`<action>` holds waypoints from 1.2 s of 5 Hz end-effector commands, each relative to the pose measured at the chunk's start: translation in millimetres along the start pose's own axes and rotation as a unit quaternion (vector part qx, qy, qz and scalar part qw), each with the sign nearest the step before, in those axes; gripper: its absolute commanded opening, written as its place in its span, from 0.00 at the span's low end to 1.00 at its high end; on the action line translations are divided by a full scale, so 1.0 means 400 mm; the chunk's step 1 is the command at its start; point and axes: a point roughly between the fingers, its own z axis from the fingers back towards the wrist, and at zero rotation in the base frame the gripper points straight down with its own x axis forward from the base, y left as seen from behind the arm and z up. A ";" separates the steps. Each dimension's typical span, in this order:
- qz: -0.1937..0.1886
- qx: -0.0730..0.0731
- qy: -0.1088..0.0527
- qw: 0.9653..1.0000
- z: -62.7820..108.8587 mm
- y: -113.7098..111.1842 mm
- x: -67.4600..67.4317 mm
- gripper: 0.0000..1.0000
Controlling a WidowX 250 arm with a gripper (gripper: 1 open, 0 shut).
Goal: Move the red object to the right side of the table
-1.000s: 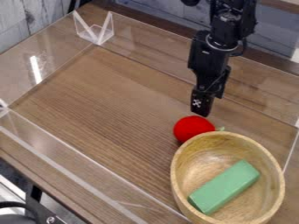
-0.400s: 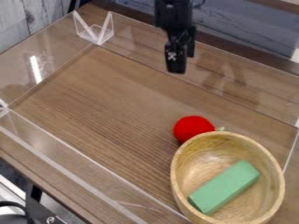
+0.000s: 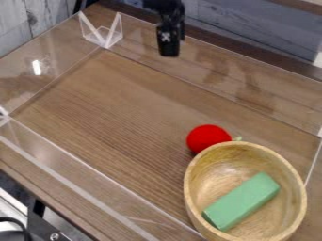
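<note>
resting against the wooden bowl (image 3: 191, 193), the red toy (image 3: 208, 139) sits on the bench (image 3: 107, 108). the claw (image 3: 169, 51) hangs well apart from the bowl, spread wide and holding nothing.

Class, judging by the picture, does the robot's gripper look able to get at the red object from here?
Probably yes: the open gripper hangs away from it over bare tabletop, though the bowl's rim close beside the red object could crowd one side.

The robot's gripper (image 3: 169, 49) was black, with slim, dark fingers that seemed slightly ridged, though blur obscured finer detail.
</note>
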 end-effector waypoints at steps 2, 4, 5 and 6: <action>0.083 -0.063 -0.004 0.995 0.093 -0.041 0.069 1.00; 0.106 -0.067 -0.015 0.992 0.078 -0.073 0.138 1.00; 0.126 -0.066 -0.017 0.990 0.061 -0.092 0.165 1.00; 0.143 -0.065 -0.017 0.987 0.042 -0.107 0.181 1.00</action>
